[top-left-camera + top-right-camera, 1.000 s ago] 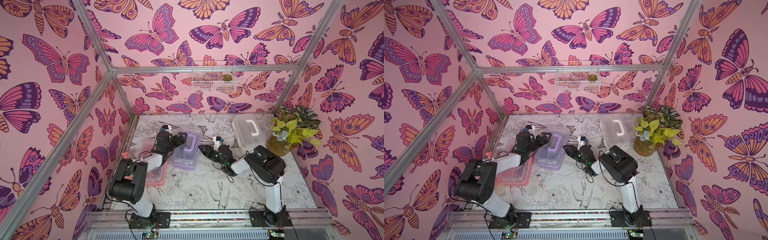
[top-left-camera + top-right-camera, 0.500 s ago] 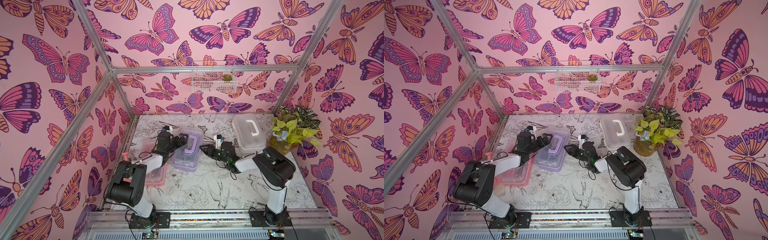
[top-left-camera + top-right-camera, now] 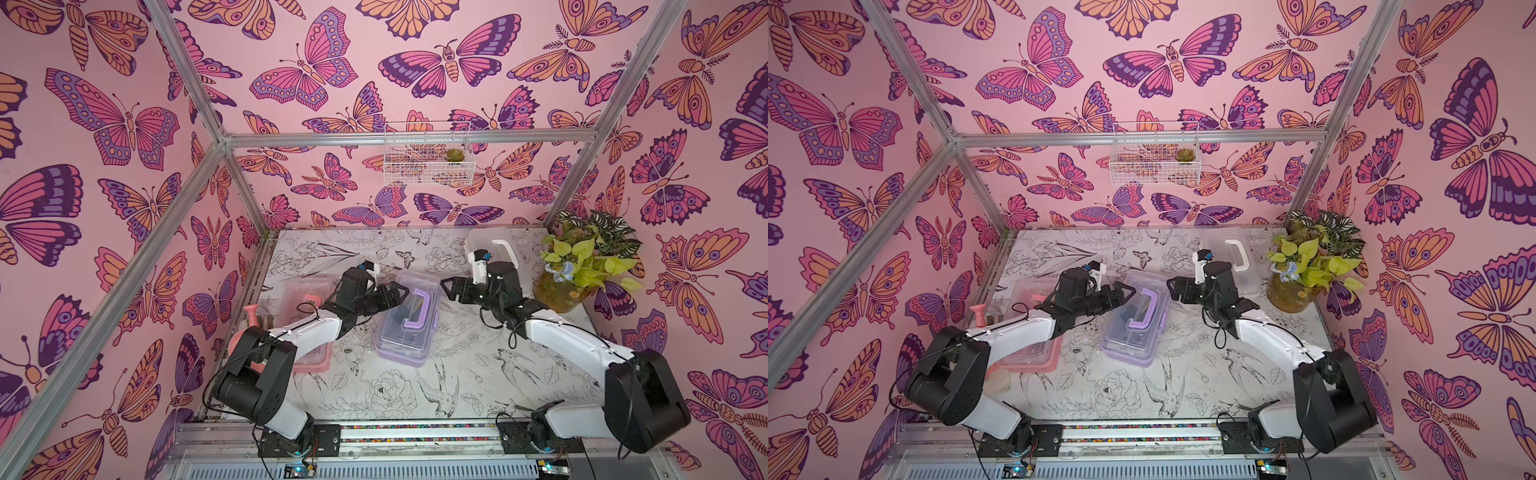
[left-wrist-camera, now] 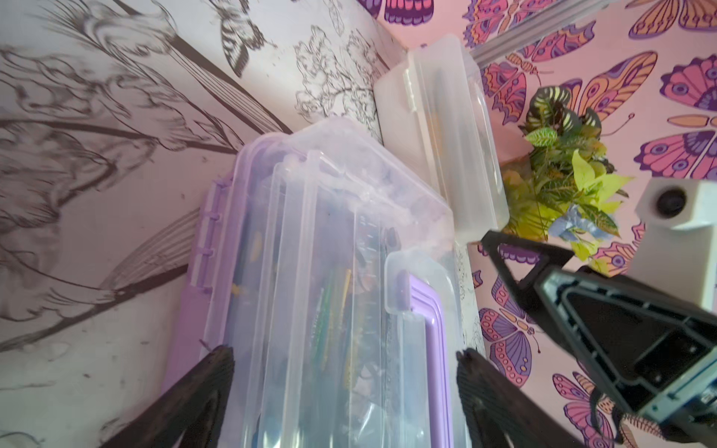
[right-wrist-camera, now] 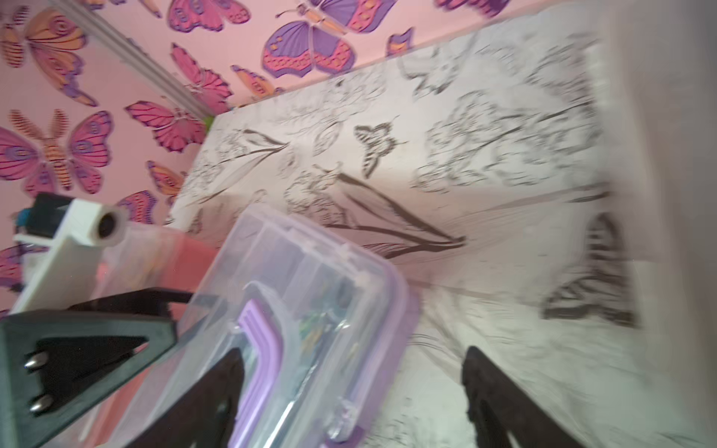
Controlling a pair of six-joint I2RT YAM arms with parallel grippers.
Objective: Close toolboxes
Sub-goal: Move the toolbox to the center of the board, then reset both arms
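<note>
Purple box (image 3: 409, 324) in middle of table (image 3: 374, 395), clear lid down on it, purple handle on top. Left jaws at its far left edge, wide apart, box end between them; cannot tell if touching. Right jaws just beside its far right corner, wide apart, holding nothing. Pink box (image 3: 309, 291) on left, partly under left arm (image 3: 307, 328). White box (image 3: 494, 249) at back right, lid on, near plant (image 3: 582, 266).

Purple toolbox (image 3: 409, 328) lies in the middle, clear lid down, purple handle flat on top; pink toolbox (image 3: 307, 293) lies near its left, partly hidden; white toolbox (image 3: 498, 249), lid down, sits far right.
</note>
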